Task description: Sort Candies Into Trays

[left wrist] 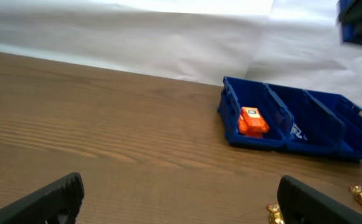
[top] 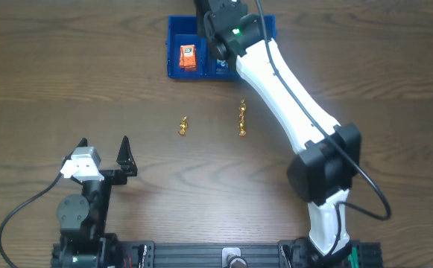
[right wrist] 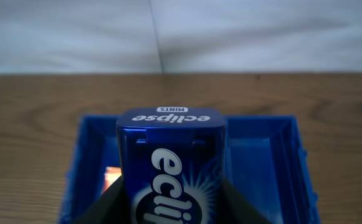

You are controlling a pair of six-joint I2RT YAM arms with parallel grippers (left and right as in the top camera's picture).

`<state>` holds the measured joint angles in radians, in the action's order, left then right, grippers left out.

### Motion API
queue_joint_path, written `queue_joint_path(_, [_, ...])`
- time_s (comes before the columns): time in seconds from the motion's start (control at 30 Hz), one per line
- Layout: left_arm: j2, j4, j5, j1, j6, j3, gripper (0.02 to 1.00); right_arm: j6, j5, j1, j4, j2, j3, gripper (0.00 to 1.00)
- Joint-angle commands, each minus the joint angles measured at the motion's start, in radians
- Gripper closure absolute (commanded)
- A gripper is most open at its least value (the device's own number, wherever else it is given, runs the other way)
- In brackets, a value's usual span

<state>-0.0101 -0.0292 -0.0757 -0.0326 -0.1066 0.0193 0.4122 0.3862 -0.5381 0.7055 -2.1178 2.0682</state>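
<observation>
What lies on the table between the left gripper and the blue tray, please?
Gold candies, as the left wrist view shows: they sit between the left gripper and the blue tray.

You've got a brown wood-grain table (top: pixel 45 82) w/ grain running side to side in the top view. Behind its far edge you see a plain white backdrop (left wrist: pixel 124 37), matte, w/ a vertical seam (right wrist: pixel 156 37). Light's soft & even.
</observation>
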Motion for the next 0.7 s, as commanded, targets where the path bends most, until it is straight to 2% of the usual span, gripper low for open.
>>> queue_joint_path(0.03, [0.006,-0.044,-0.002,0.007,0.006,-0.014,0.02,-0.019,-0.025,0.019,-0.007,-0.084,0.0,0.965])
queue_joint_path(0.43, [0.006,-0.044,-0.002,0.007,0.006,-0.014,0.02,0.006,-0.067,0.066,-0.01,-0.183,-0.001,0.965])
queue_joint_path(0.7, [0.006,-0.044,-0.002,0.007,0.006,-0.014,0.02,0.005,-0.066,0.067,-0.025,-0.183,-0.001,0.965])
